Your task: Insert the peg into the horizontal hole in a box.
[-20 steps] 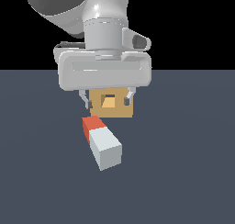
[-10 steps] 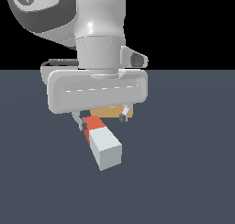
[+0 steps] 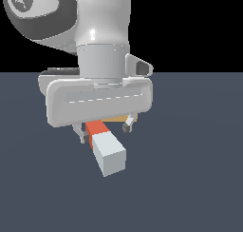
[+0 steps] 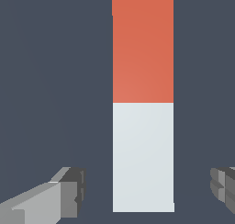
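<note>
Wrist view: peg [image 4: 143,103] lies flat on the floor between spread fingers [image 4: 69,191], neither touching | gripper [image 3: 105,131] straddles its white end | box [image 3: 118,118] mostly hidden behind the hand | risk: closing off-centre could skew the peg, spoiling alignment.

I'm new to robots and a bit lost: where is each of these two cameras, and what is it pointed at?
Exterior view: sits off the arm, low, facing the arm head-on across the floor; it shows the arm's hand, the gripper with jaws apart, the peg lying below it, and a sliver of the box behind.
Wrist view: rides on the wrist, looking straight down at the peg between the fingertips; no box shows.
Shared: the peg, red and grey, and both open fingertips straddling it without touching.
</note>
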Controlling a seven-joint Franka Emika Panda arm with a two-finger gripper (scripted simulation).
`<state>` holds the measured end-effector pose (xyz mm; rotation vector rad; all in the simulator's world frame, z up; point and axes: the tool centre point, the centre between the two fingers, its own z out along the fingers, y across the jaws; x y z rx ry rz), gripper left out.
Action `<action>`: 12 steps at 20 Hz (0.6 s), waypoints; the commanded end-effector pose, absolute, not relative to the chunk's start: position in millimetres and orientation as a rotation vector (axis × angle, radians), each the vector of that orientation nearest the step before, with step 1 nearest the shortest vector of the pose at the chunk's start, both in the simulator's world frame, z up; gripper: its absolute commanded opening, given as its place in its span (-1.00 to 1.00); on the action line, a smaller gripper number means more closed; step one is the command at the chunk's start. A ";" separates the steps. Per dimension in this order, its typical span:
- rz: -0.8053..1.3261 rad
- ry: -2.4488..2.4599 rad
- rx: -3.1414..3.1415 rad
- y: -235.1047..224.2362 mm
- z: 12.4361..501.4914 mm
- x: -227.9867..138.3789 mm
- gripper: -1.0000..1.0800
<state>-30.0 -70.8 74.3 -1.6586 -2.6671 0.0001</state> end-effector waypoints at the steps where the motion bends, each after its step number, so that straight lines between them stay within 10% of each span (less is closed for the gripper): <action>1: 0.000 -2.668 -1.658 -70.7 73.1 -30.0 0.92; 12: 0.000 -2.671 -1.654 -70.7 30.7 -30.5 0.92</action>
